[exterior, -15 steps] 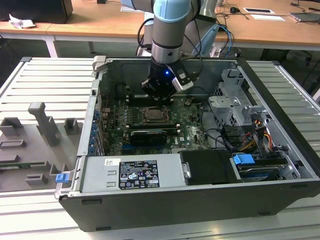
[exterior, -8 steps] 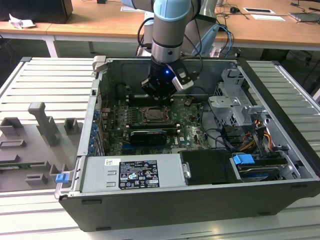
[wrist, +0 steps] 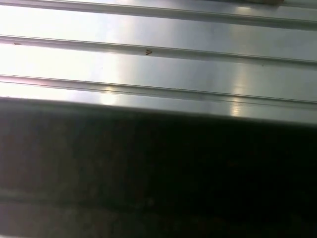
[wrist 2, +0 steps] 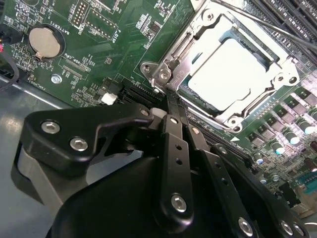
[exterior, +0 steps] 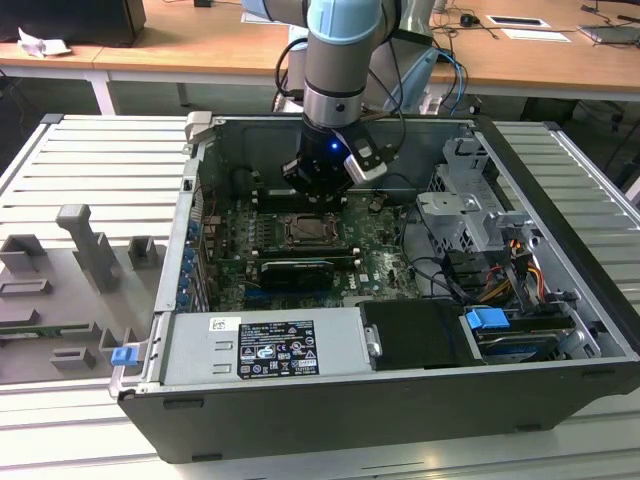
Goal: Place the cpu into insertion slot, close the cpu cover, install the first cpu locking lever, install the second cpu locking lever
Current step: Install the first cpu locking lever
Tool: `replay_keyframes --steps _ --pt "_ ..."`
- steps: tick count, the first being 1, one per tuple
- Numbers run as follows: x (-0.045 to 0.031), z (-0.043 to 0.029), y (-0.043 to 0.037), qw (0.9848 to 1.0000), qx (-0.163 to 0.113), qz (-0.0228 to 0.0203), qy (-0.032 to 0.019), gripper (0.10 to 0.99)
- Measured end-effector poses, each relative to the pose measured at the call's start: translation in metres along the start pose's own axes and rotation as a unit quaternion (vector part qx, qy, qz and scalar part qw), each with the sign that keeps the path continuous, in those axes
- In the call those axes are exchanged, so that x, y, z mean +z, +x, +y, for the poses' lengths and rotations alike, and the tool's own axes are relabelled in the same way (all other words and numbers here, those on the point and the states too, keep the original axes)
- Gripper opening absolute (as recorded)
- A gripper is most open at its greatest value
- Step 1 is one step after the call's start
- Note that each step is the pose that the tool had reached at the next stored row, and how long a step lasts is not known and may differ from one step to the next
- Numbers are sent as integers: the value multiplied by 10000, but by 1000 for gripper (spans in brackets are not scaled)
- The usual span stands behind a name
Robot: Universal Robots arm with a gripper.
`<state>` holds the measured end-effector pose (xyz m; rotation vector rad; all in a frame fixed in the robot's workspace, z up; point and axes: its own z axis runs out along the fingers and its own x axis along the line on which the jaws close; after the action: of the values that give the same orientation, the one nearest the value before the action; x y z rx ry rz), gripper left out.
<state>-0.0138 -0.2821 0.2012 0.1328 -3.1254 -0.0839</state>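
An open computer case (exterior: pixel 560 330) lies on a ribbed metal table (exterior: pixel 90 160). Inside it, a green circuit board (exterior: pixel 375 255) holds the insertion slot (exterior: pixel 312 232) near its middle. The robot arm (exterior: pixel 340 60) reaches down just behind the slot. In the second wrist view, the gripper (wrist 2: pixel 171 111) has its fingers pressed together, holding nothing, just beside the slot. The cpu (wrist 2: pixel 233 74) sits in the slot, framed by the lowered cpu cover (wrist 2: pixel 198 37).

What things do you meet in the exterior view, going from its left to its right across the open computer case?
Blue clip → white label on the power supply → insertion slot with the cpu cover over it → blue connector → case's right wall.
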Motion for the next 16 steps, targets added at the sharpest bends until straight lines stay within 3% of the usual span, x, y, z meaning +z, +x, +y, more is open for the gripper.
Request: replay_keyframes --steps 4,8,16 --pt "-27 9 -4 10000 -1 -4 -11 106" --pt "-171 16 -1 10000 0 -2 -9 106" --pt "-179 -46 4 10000 -1 -2 -10 106"
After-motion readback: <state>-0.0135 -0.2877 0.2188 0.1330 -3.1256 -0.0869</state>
